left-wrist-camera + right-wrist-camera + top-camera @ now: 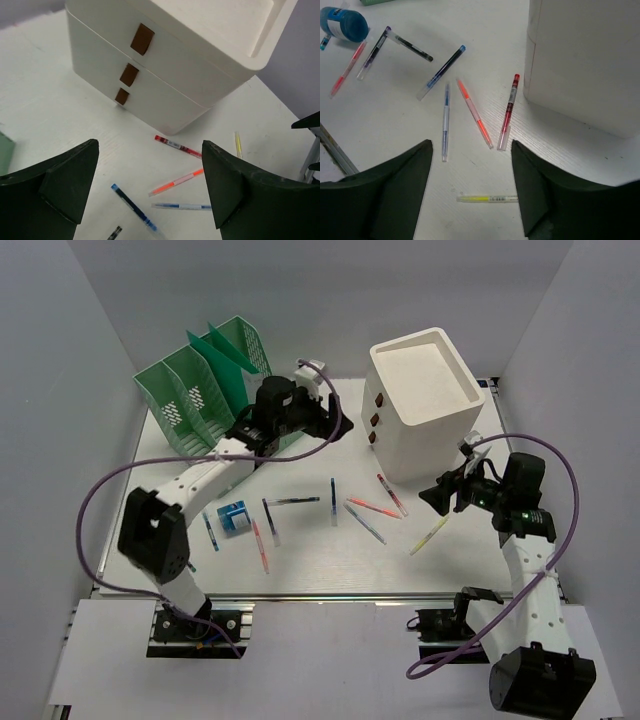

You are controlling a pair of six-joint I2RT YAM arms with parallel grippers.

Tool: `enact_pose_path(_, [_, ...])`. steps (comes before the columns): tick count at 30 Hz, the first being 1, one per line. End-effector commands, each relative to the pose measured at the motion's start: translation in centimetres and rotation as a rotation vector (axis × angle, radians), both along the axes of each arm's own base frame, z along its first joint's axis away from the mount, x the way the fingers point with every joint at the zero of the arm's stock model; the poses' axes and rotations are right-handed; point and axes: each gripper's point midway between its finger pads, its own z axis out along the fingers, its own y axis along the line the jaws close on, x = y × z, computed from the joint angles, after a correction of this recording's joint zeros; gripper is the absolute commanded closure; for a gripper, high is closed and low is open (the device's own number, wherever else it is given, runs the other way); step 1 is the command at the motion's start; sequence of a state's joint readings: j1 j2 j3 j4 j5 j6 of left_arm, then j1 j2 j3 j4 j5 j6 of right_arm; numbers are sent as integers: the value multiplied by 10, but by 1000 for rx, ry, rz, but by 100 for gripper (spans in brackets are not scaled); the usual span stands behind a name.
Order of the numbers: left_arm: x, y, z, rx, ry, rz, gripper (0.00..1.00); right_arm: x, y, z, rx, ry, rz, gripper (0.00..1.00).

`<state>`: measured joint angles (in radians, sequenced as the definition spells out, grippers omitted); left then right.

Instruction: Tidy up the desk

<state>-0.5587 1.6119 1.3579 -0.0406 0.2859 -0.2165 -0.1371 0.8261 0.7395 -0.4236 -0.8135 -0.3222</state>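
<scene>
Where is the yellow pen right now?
In the top view, the yellow pen lies on the right half of the desk, beside the right pincer and in front of the white drawer box.

From the left wrist, the white drawer box [165, 75] runs off the top edge, and only the tip of a dark pen [114, 233] shows at the bottom.
</scene>
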Motion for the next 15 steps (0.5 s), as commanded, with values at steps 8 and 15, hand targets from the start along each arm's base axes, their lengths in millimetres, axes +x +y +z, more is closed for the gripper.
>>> enact_pose_path(8, [43,-55,-15,-79,-36,-307,29,2,7,0,56,-22,37,50])
enact_pose_path(15, [75,-53,-23,-142,-148,-371,26,-4,12,-4,56,-50,83,42])
